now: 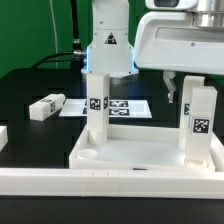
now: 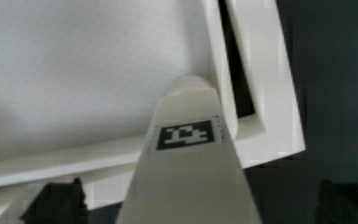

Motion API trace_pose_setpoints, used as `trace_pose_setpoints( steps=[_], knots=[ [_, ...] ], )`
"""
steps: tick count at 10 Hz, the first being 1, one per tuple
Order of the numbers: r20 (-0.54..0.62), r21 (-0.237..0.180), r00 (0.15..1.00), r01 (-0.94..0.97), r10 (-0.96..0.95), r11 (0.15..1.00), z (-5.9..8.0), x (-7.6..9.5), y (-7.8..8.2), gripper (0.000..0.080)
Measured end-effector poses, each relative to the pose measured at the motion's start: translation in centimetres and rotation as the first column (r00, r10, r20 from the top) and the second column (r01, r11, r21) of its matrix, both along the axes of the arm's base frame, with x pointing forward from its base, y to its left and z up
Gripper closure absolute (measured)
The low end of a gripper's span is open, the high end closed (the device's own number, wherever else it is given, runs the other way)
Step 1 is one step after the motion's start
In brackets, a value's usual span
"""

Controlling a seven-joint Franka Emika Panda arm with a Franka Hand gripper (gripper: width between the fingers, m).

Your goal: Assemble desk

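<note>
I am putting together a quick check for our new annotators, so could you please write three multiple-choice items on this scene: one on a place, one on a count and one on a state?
1. Where is the loose leg that is near the marker board?
A) on the black table
B) in the hand
C) on top of another leg

2. How many upright legs stand on the desk top?
A) one
B) three
C) four

3. How does that loose leg sit?
A) upright
B) leaning on the arm
C) lying on its side

Answers:
1 A: it rests on the dark surface at the exterior view's left of the board.
2 B: one stands at the exterior view's left and two at its right.
3 C: its long side is flat on the table.
</note>
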State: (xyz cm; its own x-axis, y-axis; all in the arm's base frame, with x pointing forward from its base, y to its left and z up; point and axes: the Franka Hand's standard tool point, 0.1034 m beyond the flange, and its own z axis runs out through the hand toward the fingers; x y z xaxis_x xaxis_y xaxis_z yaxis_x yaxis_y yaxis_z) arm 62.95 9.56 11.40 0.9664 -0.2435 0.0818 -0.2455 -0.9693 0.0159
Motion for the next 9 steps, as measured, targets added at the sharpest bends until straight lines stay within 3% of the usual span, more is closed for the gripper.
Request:
trace_pose_setpoints(
  steps=[3,4,5,6,9],
  knots=[
    [-0.006,-0.016,0.988,-0.153,0.153,0.988,0.06,0.03,-0.12,0.0151],
    [-0.006,-0.016,0.989,-0.151,0.151,0.988,0.06,0.03,-0.13,0.0239],
    [-0.006,-0.016,0.989,-0.151,0.151,0.988,0.06,0.04,-0.14,0.0422],
    [-0.005,-0.015,0.991,-0.134,0.134,0.991,0.06,0.03,-0.12,0.0510],
    [-0.003,-0.011,0.996,-0.084,0.084,0.996,0.04,0.03,-0.12,0.0510]
  ],
)
